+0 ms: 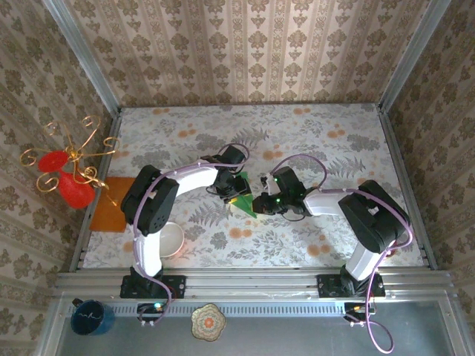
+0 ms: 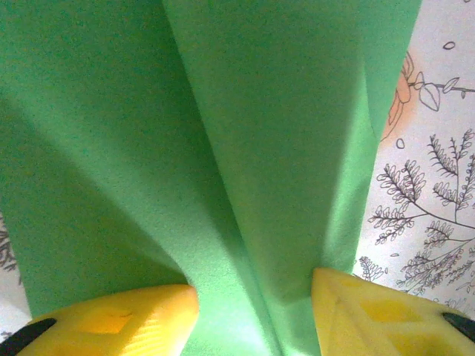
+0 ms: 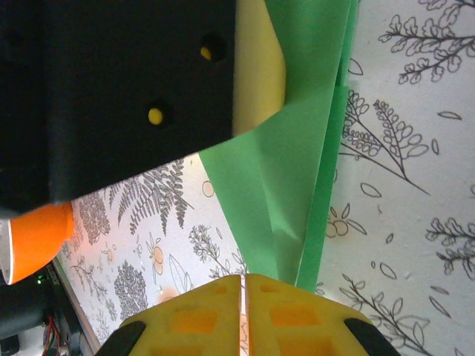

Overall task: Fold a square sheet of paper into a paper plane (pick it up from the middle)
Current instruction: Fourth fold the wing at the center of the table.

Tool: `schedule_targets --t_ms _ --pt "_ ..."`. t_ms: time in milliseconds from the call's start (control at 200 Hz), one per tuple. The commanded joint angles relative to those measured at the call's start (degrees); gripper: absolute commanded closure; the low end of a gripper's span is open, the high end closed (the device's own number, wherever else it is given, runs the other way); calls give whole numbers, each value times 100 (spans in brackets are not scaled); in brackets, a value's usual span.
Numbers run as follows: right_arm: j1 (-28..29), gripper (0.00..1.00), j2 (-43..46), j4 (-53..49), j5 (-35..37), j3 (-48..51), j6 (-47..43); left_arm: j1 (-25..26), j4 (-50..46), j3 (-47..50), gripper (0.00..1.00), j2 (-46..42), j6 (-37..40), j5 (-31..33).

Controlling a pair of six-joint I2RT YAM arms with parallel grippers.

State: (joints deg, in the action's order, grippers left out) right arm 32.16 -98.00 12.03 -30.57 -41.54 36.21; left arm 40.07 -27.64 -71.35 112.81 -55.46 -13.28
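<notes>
Green paper plane (image 1: 242, 199) lay mid-surface (image 1: 319, 133), right between both arms as I watched. My left fingers (image 2: 119, 319) stood apart, astride its centre crease, and my right fingers (image 3: 289, 315) were pressed together, close to its narrow tip.

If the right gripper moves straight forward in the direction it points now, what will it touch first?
Most likely the paper plane: its green folds lie directly ahead of the shut right gripper, very close to it. The left gripper comes farther along that line. Depth is unclear, so this is a judgement.
</notes>
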Motion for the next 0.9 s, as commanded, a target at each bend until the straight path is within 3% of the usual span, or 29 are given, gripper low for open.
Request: schedule_targets --t_ms 0,895 --pt "53 88 -155 -72 -134 -201 -65 38 -638 621 49 1199 -35 440" --pt "53 88 -412 -583 199 -266 -253 43 -641 595 49 1137 -8 374"
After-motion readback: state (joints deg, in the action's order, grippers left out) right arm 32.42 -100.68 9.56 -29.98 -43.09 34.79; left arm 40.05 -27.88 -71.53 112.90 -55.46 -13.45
